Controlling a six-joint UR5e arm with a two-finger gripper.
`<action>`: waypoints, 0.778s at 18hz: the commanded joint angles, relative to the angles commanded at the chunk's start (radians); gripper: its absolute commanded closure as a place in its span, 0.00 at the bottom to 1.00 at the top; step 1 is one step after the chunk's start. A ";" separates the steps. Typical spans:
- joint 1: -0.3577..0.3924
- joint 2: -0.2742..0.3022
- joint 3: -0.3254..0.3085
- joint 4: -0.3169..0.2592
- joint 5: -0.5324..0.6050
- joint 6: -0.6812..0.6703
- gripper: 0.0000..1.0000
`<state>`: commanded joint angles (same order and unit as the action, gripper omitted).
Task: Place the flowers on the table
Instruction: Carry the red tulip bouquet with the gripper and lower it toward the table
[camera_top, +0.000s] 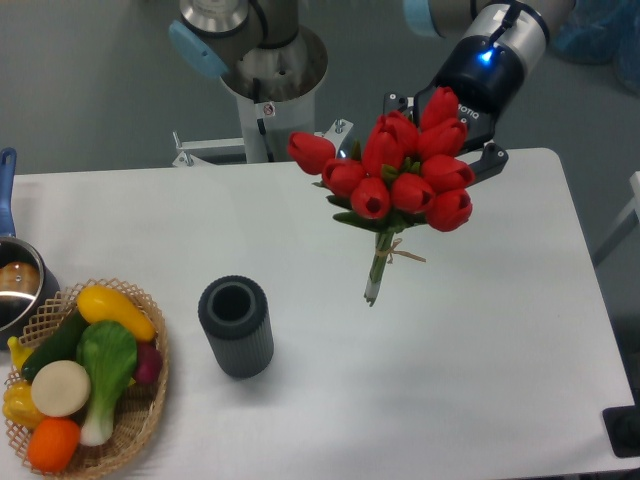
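The flowers (400, 180), a bunch of red tulips with green leaves and stems tied with pale string, hang tilted above the white table (480, 340). The blooms are up and to the right, and the stem ends (372, 292) point down well above the tabletop. My gripper (445, 135), black with a blue light, is right behind the blooms near the table's far edge. It looks closed on the bunch. The blooms mostly hide its fingers, with only black finger parts showing on either side.
A dark grey ribbed cylindrical vase (236, 326) stands upright left of the stems. A wicker basket (152, 395) of vegetables sits at the front left corner. A metal pot (15, 285) with a blue handle is at the left edge. The robot base (265, 70) stands behind the table.
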<state>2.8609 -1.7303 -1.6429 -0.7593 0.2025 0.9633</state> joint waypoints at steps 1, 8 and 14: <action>0.000 0.002 0.000 0.002 0.024 0.000 0.74; 0.000 0.044 0.000 -0.006 0.199 -0.011 0.74; -0.017 0.077 -0.005 -0.012 0.508 -0.011 0.79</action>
<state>2.8440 -1.6536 -1.6475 -0.7716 0.7101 0.9526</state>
